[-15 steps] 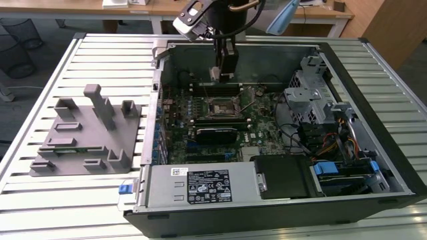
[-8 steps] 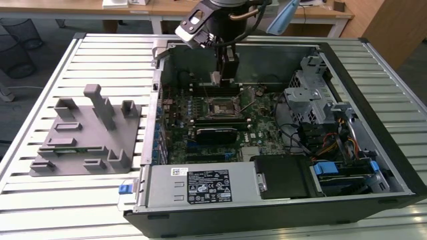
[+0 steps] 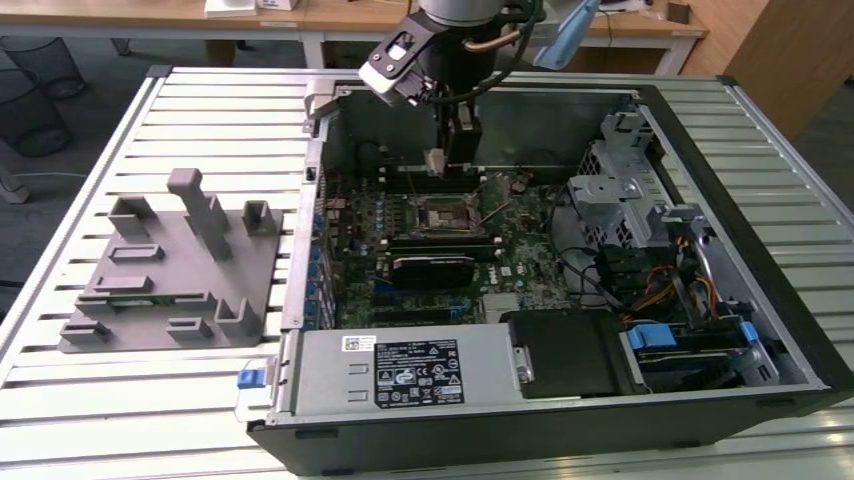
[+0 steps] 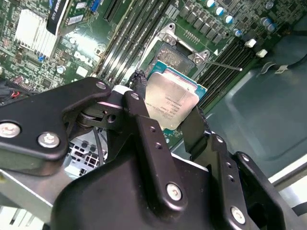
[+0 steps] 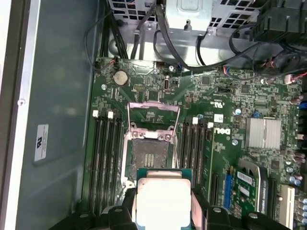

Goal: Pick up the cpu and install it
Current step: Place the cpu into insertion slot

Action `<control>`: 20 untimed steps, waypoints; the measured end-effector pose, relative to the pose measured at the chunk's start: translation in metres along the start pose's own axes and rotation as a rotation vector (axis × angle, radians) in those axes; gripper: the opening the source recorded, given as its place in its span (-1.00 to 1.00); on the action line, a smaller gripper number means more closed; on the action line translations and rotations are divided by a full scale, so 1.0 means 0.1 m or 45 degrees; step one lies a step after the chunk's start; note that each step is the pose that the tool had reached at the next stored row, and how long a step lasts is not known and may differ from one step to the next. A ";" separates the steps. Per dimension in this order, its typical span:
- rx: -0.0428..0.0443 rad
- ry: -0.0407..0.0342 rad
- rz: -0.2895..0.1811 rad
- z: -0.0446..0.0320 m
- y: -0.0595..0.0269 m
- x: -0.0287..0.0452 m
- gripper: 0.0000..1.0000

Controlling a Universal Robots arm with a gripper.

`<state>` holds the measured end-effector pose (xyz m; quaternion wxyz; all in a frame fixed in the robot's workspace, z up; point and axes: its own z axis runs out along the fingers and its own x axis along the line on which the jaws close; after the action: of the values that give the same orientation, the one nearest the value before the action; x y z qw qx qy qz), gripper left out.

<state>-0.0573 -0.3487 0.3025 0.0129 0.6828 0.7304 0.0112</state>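
Observation:
My gripper (image 3: pixel 438 165) is shut on the cpu (image 3: pixel 435 162), a thin square chip with a pale silver top, gripped by two opposite edges. In both wrist views the cpu (image 4: pixel 170 100) (image 5: pixel 163 199) sits between the black fingers (image 4: pixel 140 112) (image 5: pixel 197 207). It hangs in the air inside the open computer case, a little above the motherboard (image 3: pixel 521 255) and just off to one side of the cpu socket (image 3: pixel 441 215) (image 5: pixel 148 153). The socket is bare, with its metal frame (image 5: pixel 153 112) and lever (image 4: pixel 223 64) swung open.
Memory slots (image 5: pixel 106 158) flank the socket on both sides. A silver heat sink (image 5: pixel 263 132), cables and a metal drive cage (image 3: pixel 627 200) stand around it, with the power supply (image 3: pixel 400 370) at the near end. A grey parts fixture (image 3: pixel 174 270) rests on the slatted table at the exterior view's left.

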 end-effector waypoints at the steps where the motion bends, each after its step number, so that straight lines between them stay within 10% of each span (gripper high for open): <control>1: 0.000 0.0005 0.000 0.011 0.004 0.001 0.07; 20: 0.000 0.0001 0.001 0.167 0.029 0.011 0.07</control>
<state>-0.0540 -0.3475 0.2860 0.0129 0.6831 0.7301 0.0113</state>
